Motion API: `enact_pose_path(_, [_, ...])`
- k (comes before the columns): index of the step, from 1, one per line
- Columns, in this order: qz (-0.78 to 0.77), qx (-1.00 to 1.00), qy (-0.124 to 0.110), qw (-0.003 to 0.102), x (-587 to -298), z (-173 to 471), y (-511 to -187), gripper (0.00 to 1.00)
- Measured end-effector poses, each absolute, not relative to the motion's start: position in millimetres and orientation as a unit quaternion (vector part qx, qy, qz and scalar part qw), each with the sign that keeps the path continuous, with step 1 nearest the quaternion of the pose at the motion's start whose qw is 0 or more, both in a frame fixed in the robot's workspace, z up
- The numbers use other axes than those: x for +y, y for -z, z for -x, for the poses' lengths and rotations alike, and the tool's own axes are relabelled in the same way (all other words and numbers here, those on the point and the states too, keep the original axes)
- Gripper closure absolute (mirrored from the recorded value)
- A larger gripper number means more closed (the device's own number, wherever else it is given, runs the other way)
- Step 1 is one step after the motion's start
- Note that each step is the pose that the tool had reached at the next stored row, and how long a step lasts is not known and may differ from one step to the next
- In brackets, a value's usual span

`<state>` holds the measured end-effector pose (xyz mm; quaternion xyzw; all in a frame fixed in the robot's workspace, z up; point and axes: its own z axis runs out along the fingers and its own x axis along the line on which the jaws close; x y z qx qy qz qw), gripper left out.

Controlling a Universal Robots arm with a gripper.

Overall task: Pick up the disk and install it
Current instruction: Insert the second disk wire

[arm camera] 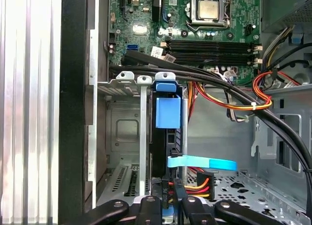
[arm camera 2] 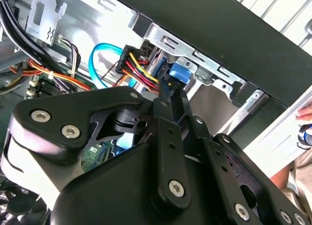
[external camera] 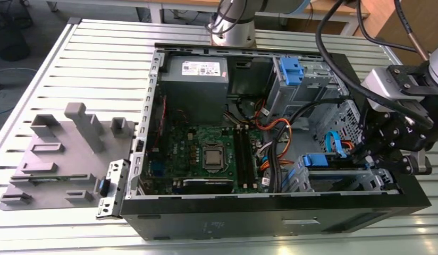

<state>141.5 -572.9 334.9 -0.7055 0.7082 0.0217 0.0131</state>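
1. The gripper (arm camera: pixel 168 208) is closed on the near end of the disk (arm camera: pixel 168 112). It reaches down into the open computer case (external camera: pixel 276 212) at the case's front corner on the exterior view's right.
2. The disk stands on edge in a metal drive cage (arm camera: pixel 122 117), just inside the case's black side wall, with its blue frame facing up.
3. A light-blue flat cable (arm camera: pixel 202 163) and a bundle of red, yellow and black wires (arm camera: pixel 197 188) sit just beside the gripped end.
4. A green circuit board (external camera: pixel 204 154) covers the middle of the case floor. A grey power box (external camera: pixel 198 71) fills a far corner.
5. The case lies on its side on a pale, ribbed metal table (external camera: pixel 98 58).
6. A grey plastic fixture (external camera: pixel 63 154) rests on the table, just beside the case on the exterior view's left.
7. The arm's base (external camera: pixel 233 26) stands on the table behind the case.
8. Past the table there is grey floor (external camera: pixel 13 90) and a wood-coloured panel (external camera: pixel 378 21).
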Motion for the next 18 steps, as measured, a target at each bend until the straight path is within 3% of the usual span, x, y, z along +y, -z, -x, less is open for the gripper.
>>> enact_pose_path(9, [0.706,0.708,-0.022,0.013,-572.5,-141.6,-334.7,0.76])
enact_pose_path(11, [0.706,0.708,-0.021,0.013,-572.5,-141.6,-334.7,0.84])
enact_pose_path(18, [0.706,0.708,-0.021,0.013,-572.5,-141.5,-336.5,0.84])
